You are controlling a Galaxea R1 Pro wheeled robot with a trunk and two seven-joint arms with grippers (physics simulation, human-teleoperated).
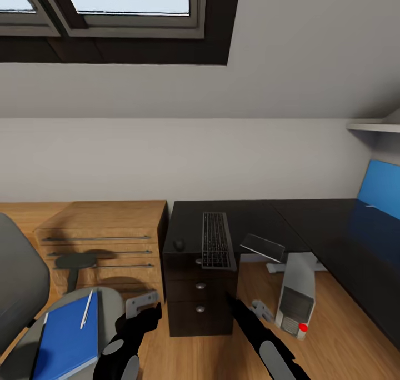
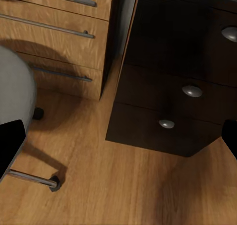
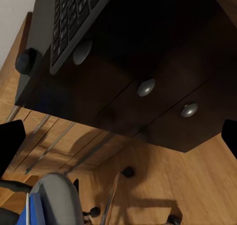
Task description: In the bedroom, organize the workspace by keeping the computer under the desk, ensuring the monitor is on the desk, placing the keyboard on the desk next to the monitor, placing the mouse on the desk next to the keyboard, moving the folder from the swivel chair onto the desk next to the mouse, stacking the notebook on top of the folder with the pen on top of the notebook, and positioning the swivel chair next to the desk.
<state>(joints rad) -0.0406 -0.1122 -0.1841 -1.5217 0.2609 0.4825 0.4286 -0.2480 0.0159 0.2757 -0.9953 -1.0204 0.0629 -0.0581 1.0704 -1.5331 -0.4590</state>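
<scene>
Black desk (image 1: 261, 219) — keyboard (image 1: 215, 240) and mouse (image 1: 179, 244) lie on it (over the drawers).

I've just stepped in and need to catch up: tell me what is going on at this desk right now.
A two-armed robot faces the black desk with both arms lowered in front of its three-drawer unit, holding nothing. The keyboard and mouse already lie on the desk. The computer stands on the floor under it, and the monitor is on the desk. On the swivel chair, a blue folder or notebook with the pen on top still waits.
</scene>
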